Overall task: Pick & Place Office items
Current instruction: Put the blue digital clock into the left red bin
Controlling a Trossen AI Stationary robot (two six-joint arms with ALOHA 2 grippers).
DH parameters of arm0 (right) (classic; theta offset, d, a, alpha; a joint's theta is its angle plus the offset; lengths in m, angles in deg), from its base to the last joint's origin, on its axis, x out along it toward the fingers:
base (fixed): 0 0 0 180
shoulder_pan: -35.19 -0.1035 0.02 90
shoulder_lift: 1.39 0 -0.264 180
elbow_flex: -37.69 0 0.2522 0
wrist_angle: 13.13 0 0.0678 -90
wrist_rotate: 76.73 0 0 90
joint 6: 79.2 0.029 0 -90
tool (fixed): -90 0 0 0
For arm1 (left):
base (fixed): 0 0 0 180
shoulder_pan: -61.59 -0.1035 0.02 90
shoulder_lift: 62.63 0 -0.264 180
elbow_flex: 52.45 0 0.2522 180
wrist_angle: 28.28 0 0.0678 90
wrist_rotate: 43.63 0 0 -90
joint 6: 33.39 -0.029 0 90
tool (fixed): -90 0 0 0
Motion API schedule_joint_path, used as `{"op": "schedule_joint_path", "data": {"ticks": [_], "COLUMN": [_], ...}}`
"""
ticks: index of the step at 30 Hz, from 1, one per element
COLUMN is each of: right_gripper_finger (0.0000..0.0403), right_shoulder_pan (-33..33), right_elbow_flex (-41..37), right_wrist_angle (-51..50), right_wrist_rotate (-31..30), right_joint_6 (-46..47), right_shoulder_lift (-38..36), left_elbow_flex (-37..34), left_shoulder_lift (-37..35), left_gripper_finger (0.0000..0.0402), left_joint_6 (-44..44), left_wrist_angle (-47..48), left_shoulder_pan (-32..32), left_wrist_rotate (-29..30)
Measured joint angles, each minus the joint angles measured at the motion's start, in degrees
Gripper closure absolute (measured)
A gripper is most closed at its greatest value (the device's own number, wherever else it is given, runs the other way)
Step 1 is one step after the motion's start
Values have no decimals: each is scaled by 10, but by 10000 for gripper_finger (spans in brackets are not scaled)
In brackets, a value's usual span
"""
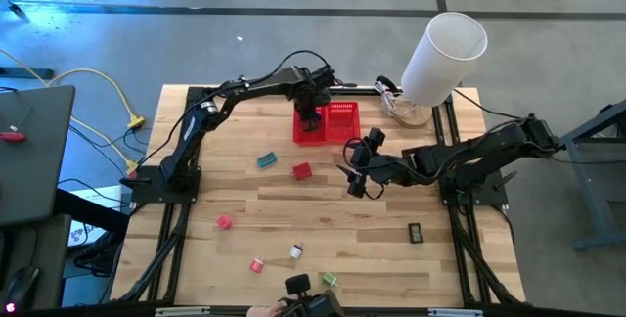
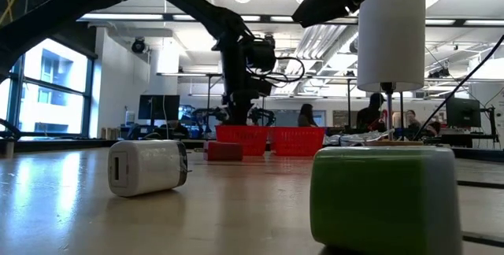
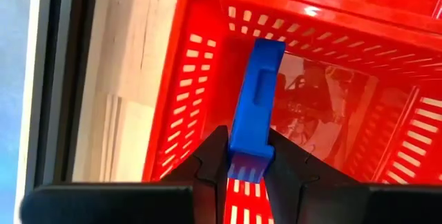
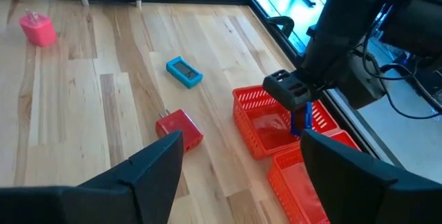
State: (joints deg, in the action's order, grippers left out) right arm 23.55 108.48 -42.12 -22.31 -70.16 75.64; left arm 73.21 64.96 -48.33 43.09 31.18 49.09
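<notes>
Blue item (image 3: 253,106) in left claw (image 3: 250,156) over basket (image 3: 190,79); lower end hidden.

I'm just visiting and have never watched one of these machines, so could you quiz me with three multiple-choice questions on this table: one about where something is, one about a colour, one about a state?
1. Where is the left gripper?
A. over a red mesh basket at the far side of the table
B. beside the black rectangle
C. off the table

2. What colour is the item in the left gripper?
A. green
B. blue
C. yellow

3. How do the right gripper's jaws stand?
A. shut on the red block
B. shut on nothing
C. open and empty

Answers:
1 A: the high view shows it above the basket, and the left wrist view looks down into the red mesh.
2 B: the left wrist view shows a blue piece clamped between the jaws.
3 C: the right wrist view shows the jaws spread apart with nothing between them; the red block lies on the wood beyond.
</notes>
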Motion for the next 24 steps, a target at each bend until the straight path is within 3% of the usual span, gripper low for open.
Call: {"op": "schedule_joint_path", "data": {"ticks": [17, 24], "right_gripper_finger": [124, 124], "right_shoulder_pan": [0, 0], "right_elbow_flex": [0, 0], "right_wrist_angle": [2, 2], "right_wrist_rotate": [0, 13], "right_joint_6": [-2, -2], "right_shoulder_lift": [0, 0], "left_elbow_flex": [0, 0], "left_shoulder_lift": [0, 0], "left_gripper_finger": [332, 332], "left_joint_6": [34, -13], "left_wrist_angle": [-9, -5], "left_shoulder_pan": [0, 2], "left_wrist_rotate": [1, 5]}}
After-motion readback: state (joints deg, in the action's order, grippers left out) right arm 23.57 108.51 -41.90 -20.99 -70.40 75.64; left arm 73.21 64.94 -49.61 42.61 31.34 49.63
